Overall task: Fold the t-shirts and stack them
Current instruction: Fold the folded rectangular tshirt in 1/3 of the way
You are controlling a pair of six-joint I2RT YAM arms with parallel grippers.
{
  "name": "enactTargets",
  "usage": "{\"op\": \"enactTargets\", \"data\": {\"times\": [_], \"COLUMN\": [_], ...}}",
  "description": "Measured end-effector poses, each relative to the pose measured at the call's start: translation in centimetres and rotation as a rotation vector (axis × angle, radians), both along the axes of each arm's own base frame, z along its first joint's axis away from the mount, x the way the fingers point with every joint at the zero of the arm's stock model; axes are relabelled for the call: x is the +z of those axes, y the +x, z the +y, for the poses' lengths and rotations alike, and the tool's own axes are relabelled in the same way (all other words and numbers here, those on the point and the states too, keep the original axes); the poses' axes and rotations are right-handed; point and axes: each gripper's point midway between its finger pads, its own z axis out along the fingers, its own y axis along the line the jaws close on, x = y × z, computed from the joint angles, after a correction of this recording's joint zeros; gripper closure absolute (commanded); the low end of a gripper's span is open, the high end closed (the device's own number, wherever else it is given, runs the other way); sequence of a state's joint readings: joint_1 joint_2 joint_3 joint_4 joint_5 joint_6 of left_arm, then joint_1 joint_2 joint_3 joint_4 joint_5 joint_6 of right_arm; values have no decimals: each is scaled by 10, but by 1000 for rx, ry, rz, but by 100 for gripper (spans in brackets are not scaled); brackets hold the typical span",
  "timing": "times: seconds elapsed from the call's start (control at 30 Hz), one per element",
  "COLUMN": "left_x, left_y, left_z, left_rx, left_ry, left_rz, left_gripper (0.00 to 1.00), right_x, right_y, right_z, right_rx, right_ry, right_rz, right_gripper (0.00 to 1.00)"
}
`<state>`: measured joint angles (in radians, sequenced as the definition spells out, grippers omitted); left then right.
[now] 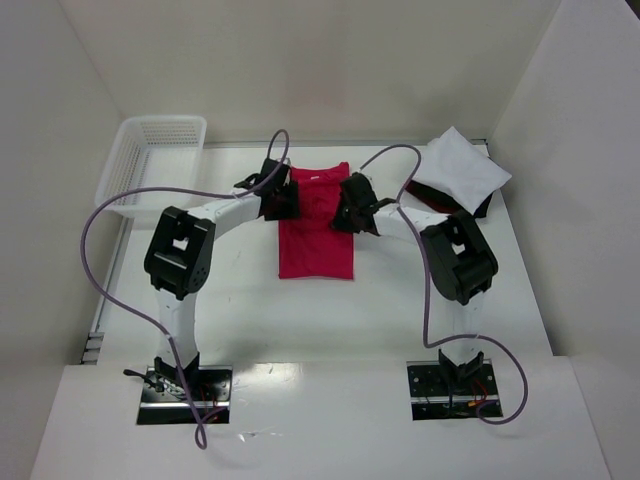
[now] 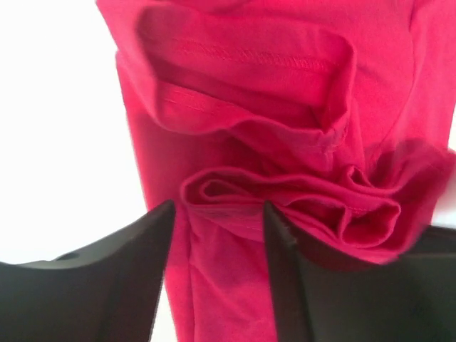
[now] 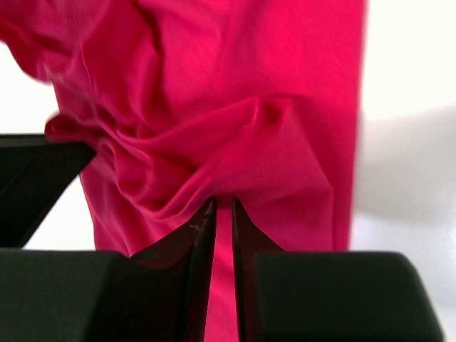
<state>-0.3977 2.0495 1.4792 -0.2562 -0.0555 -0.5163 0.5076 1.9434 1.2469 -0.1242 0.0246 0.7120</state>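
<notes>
your left hand (image 2: 217, 214) is released, fingers apart above the crimson red cloth t-shirt (image 1: 316, 240), which lies between both hands (long axis running back toward the arm bases); right hand (image 3: 223, 206) nearly clenched at a fold, grip unclear.

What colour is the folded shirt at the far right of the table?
White. The folded white cloth shirt shows best in the top external view.
</notes>
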Motion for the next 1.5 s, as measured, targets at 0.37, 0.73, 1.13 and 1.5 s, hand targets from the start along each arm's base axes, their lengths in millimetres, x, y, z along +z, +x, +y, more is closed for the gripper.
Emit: {"op": "enactTargets", "data": {"times": [0.37,0.73,1.13,1.5], "left_x": [91,46,-6,-16], "left_y": [-21,-95,-150,-165], "left_z": [25,21,14,7], "left_rx": [19,-57,-111,-124], "left_ry": [-55,-81,-130,-156], "left_rz": [-173,-26,145,175], "left_gripper": [13,13,14,15], "right_x": [9,52,-14,-17], "right_y": [55,47,-83,-101], "right_z": [-15,-40,-39,-27], "right_rx": [-75,-108,14,24], "right_ry": [-22,-2,-13,29], "right_rz": [-60,-118,77,80], "right_gripper": [80,23,32,34]}}
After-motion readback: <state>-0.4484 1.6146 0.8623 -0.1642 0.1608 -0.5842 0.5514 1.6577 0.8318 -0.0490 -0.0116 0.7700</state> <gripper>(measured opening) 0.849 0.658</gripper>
